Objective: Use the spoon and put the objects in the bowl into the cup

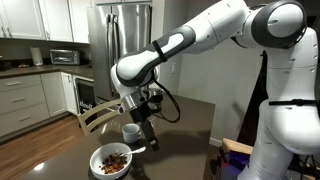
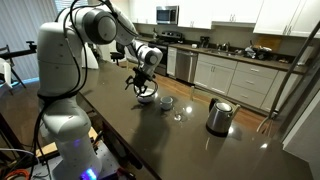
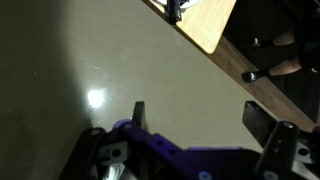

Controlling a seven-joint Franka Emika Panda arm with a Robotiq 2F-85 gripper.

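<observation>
White arm (image 1: 190, 40) low near the bowl (image 1: 108, 174), claw (image 1: 148, 139) wide.

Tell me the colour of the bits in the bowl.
Brown and reddish bits, in a white bowl; they show best in an exterior view.

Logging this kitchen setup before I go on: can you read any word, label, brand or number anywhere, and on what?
No text can be read in any view.
The microwave and the fridge: any markings are too small to read.
The bowl, the cup, the kettle: no print visible.
Wrist view: the table, the gripper, a wooden board and a person's legs and feet, no lettering visible.
</observation>
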